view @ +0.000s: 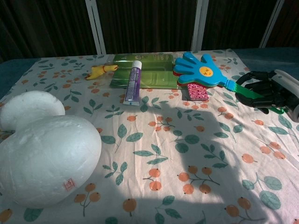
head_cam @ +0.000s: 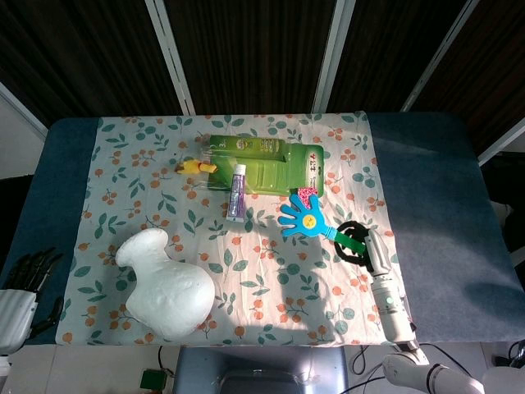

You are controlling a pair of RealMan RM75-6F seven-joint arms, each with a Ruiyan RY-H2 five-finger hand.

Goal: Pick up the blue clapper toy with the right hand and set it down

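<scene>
The blue clapper toy is shaped like a hand, with a yellow smiley face and a green handle. My right hand grips that handle and holds the toy raised above the floral cloth, right of centre. In the chest view its blue palm hangs in front of the green package and above the pink block. My left hand rests off the table at the lower left of the head view, its dark fingers loosely apart and holding nothing.
A large white foam vase lies at the front left. A toothpaste tube and a yellow toy lie by the green package. The floral cloth covers a blue table.
</scene>
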